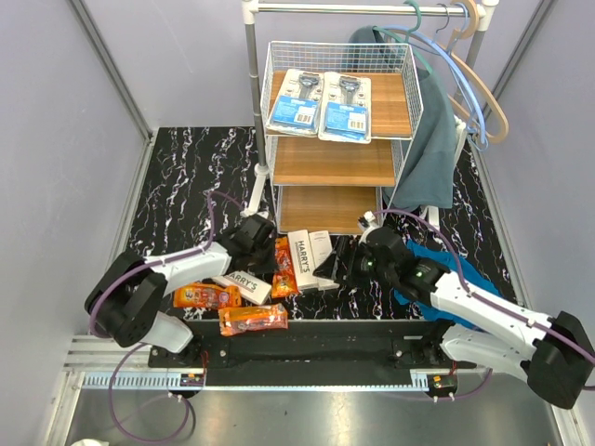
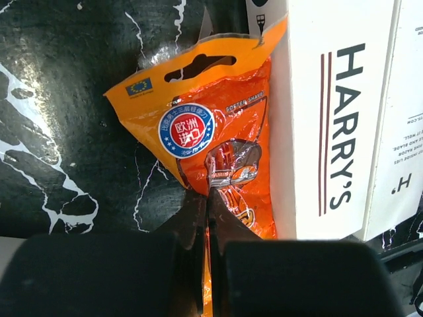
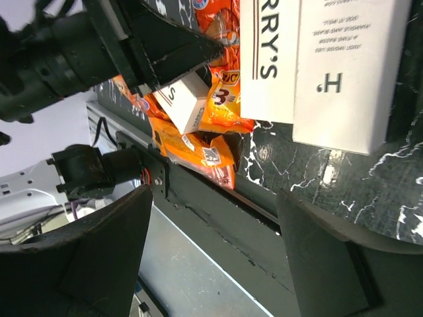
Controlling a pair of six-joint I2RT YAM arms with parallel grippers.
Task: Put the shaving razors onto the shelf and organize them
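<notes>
The shelf stands at the back centre; two blue-and-white razor cards lie on its top board. My left gripper is shut on the edge of an orange razor bag lying beside two white HARRY'S boxes. Another HARRY'S box and two more orange bags lie near the front edge. My right gripper is open and empty, just right of the boxes.
A white clothes rail with hangers and a teal cloth stands behind and right of the shelf. A blue cloth lies under my right arm. The table's front rail runs along the near edge.
</notes>
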